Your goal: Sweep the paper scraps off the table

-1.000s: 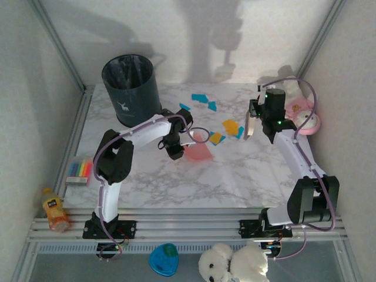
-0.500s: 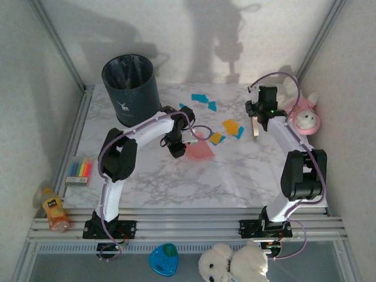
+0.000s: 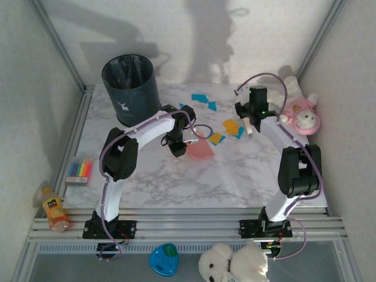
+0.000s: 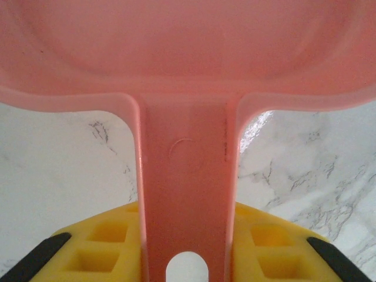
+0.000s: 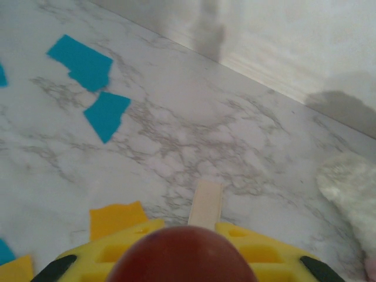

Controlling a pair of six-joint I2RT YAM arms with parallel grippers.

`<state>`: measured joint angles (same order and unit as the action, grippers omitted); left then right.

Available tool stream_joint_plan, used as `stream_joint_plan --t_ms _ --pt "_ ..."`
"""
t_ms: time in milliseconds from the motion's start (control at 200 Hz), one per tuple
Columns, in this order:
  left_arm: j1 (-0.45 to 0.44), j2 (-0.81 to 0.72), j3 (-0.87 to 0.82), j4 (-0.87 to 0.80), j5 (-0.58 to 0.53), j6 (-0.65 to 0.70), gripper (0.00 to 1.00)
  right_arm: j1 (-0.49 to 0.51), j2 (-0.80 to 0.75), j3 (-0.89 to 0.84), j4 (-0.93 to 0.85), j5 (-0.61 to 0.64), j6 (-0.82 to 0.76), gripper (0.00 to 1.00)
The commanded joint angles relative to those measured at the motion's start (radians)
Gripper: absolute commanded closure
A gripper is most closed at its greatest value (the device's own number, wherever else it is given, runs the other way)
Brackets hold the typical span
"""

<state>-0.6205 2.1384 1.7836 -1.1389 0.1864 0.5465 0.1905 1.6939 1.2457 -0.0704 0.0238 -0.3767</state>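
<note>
Right end effector (image 3: 250, 121) swung from table (image 3: 241, 173) edge toward paper scraps (image 3: 230, 126).

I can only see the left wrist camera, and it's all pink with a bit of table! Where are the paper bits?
Observer: The paper scraps, orange and teal, lie on the table past the far right side of the pink dustpan. A few more teal ones are farther back.
Operator: What's the other hand doing?
Observer: The right hand is right beside those scraps, shut on a pale stick.
Operator: Is there somewhere to tip them?
Observer: A dark bin stands at the table's far left corner, beyond your left hand, which grips the dustpan's handle.
</note>
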Motion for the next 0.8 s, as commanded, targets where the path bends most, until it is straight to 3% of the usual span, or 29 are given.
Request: stream_joint_plan --t_ms 0,791 --pt "-0.005 0.026 0.023 -0.047 0.008 0.0 0.87 0.025 -0.007 -0.033 0.051 -0.049 -0.031 1.0" --pt "-0.005 0.064 0.07 -0.059 0.001 -0.016 0.87 0.197 -0.081 -0.117 -0.003 -0.16 -0.065 1.0"
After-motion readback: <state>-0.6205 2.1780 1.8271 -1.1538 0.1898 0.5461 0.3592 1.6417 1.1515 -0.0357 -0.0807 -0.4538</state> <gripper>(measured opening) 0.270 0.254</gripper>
